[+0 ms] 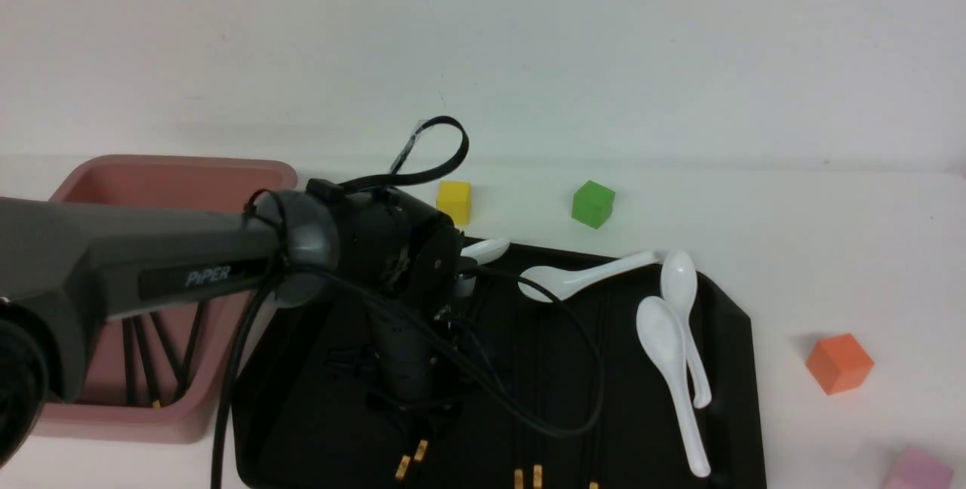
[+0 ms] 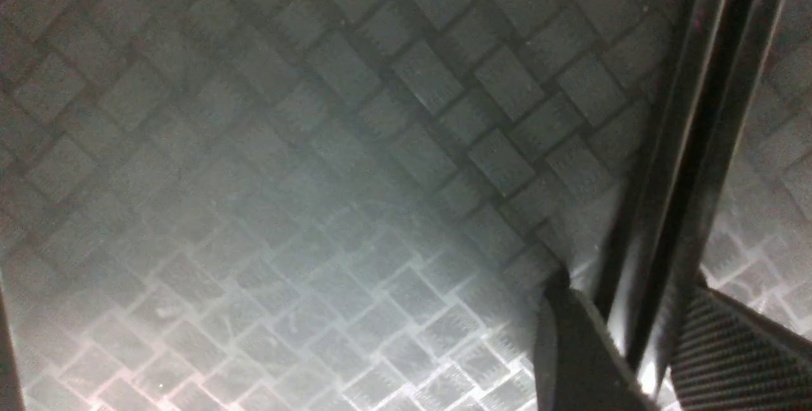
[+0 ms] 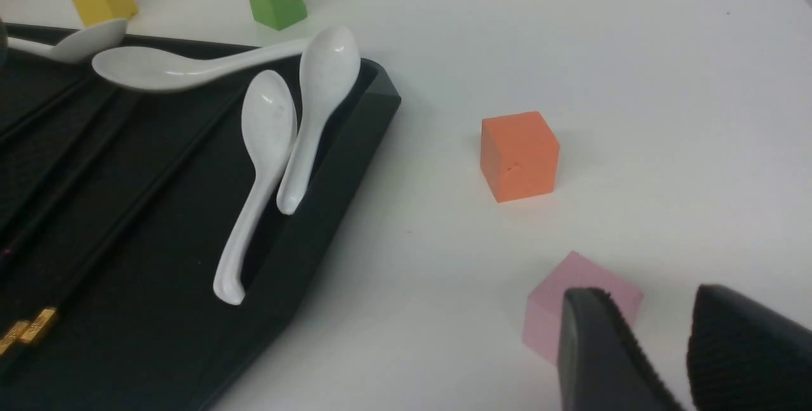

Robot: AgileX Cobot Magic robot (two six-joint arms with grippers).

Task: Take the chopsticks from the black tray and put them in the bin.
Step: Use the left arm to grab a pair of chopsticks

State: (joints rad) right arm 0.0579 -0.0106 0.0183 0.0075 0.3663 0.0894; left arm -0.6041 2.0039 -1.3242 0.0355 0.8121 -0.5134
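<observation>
Chopsticks pinched in left gripper over black tray, clear only on left wrist cam. Right gripper slack, empty. Front cam: four white soup spoons, four cubes, more chopsticks in pink bin.

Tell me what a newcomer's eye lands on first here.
The robot's big dark grey left arm spans the front view, its left gripper straddling thin black chopsticks on the glossy black rectangular tray. Three white soup spoons lie at the tray's right; a dusty-pink plastic bin sits left.
</observation>
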